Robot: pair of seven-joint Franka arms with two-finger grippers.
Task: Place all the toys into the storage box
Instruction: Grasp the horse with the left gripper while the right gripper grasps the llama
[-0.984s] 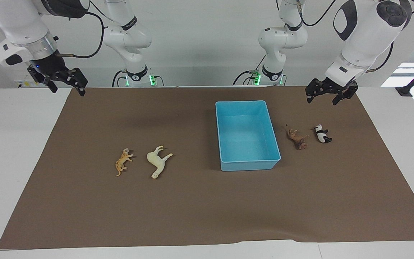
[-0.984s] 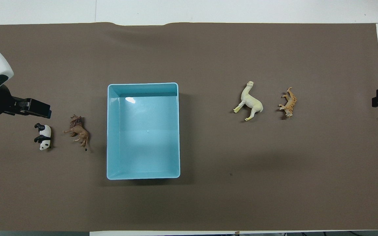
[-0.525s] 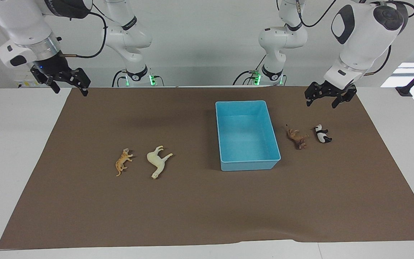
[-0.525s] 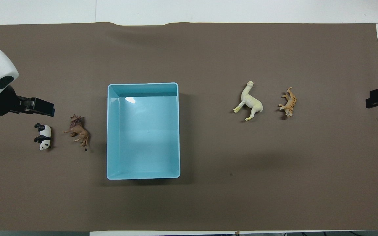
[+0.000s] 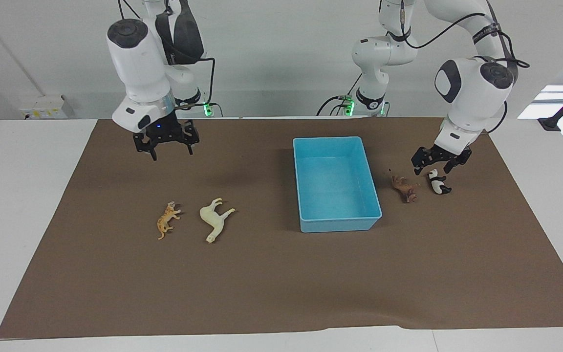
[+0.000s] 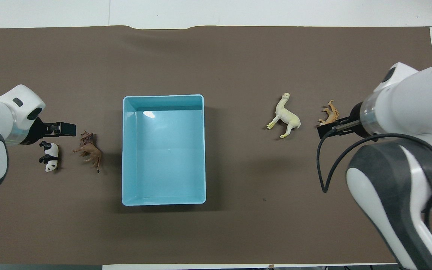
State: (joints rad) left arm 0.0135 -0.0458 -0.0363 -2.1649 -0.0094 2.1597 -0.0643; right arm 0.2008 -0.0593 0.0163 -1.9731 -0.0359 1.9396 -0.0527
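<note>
Nothing done yet: storage box (image 5: 336,182) holds no toys. Panda (image 5: 438,182) and lion (image 5: 405,188) lie beside it toward the left arm's end; alpaca (image 5: 215,218) and tiger (image 5: 166,219) toward the right arm's end. Left gripper (image 5: 433,163) spread wide just above panda, right gripper (image 5: 166,144) spread wide, both holding nothing.

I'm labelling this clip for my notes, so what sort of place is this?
Most likely a robotics lab test bench: two white arms on a white table covered by a brown mat, with a bare wall and cabling at the arms' end. A blue box and toy animals look staged for a sorting trial.
</note>
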